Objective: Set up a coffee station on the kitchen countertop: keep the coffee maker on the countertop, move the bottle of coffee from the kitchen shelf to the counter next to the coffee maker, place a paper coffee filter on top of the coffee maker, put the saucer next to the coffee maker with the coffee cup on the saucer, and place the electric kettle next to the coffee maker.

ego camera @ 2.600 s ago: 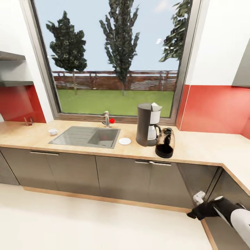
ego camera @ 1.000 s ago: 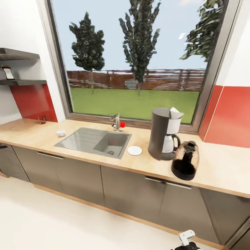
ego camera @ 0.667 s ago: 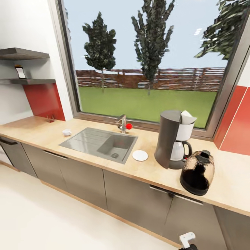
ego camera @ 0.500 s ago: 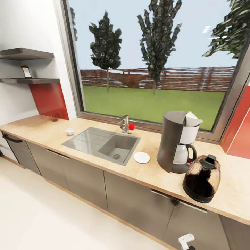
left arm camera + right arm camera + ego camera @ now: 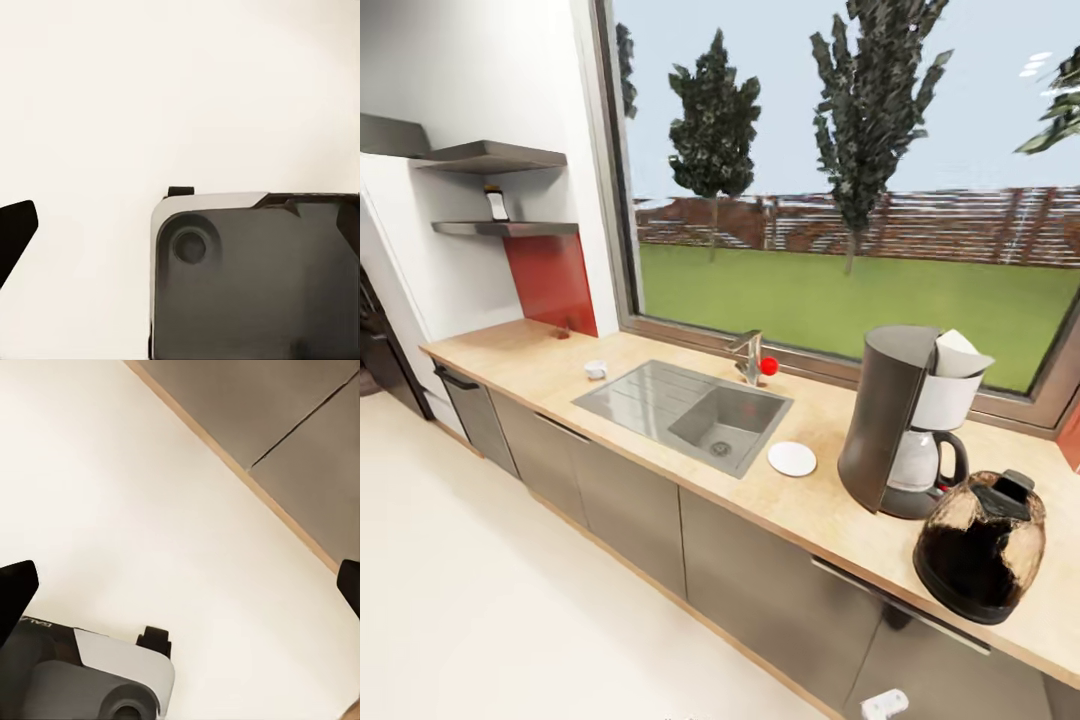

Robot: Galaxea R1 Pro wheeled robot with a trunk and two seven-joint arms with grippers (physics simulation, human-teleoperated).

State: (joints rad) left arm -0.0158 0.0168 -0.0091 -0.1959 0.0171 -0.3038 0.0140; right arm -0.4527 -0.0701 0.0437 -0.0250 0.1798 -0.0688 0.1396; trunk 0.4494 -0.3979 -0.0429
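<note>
The coffee maker (image 5: 900, 425) stands on the kitchen countertop (image 5: 520, 358) at the right, with the paper coffee filter (image 5: 960, 352) on its top. The electric kettle (image 5: 982, 545) sits just in front and right of it. The saucer (image 5: 792, 459) lies left of it, by the sink. The coffee cup (image 5: 595, 369) stands beyond the sink's left end. The bottle of coffee (image 5: 496, 204) stands on the kitchen shelf (image 5: 510, 228). My left gripper (image 5: 184, 225) and right gripper (image 5: 183, 585) are open and empty, low over the floor.
A grey sink (image 5: 690, 400) with a faucet (image 5: 752, 355) is set into the worktop under a big window. An upper shelf (image 5: 490, 157) hangs above the lower one. A dark appliance (image 5: 375, 340) stands at the far left. Cream floor (image 5: 510, 600) lies before the grey cabinets (image 5: 630, 510).
The whole view has swung left and closer to the counter, bringing the shelves and the bottle into sight. My right arm has slipped below the picture. Nothing on the counter moved.
</note>
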